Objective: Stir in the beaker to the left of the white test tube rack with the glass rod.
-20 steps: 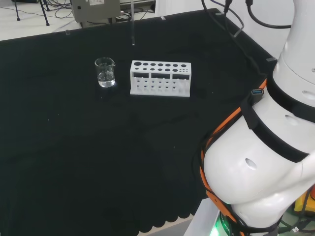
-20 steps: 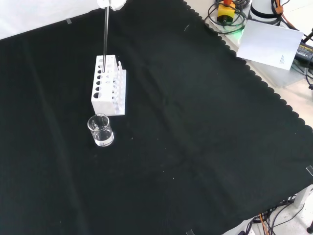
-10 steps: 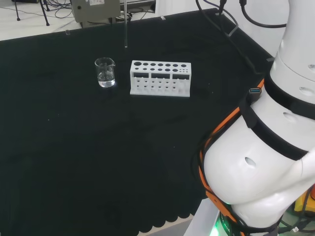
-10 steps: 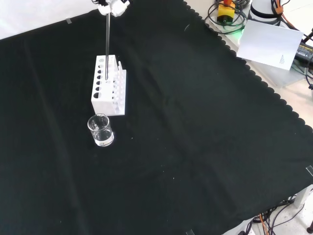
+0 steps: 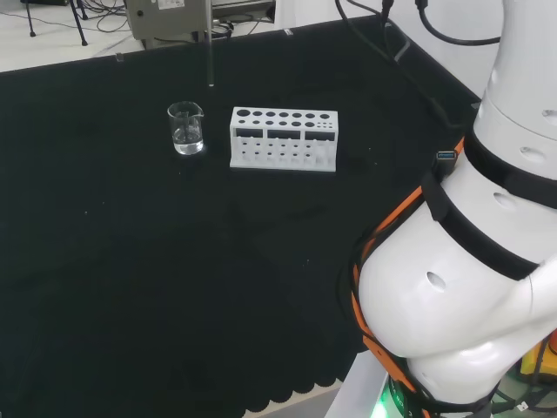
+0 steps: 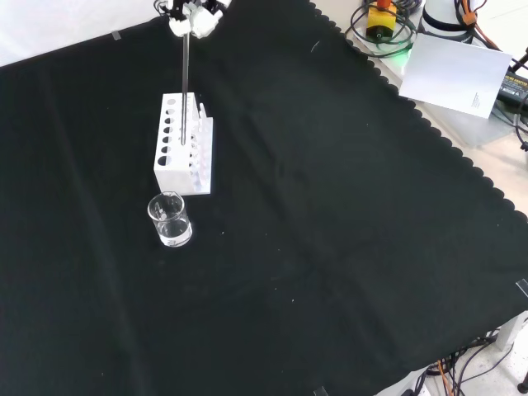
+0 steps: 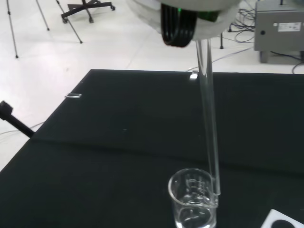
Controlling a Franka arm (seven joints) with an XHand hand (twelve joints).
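your black and white hand [image 6: 191,15], cut off at frame top, grasps thin clear glass rod [image 6: 185,82]; small clear glass beaker [image 6: 170,220] holds clear liquid.

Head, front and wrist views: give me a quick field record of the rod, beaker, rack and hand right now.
hand: shut on the glass rod, at the front view's top
glass rod: upright, in the air, not yet in the beaker
beaker: left of the rack in the head view, holds some clear liquid
white test tube rack: standing on the black cloth
stirring: not started
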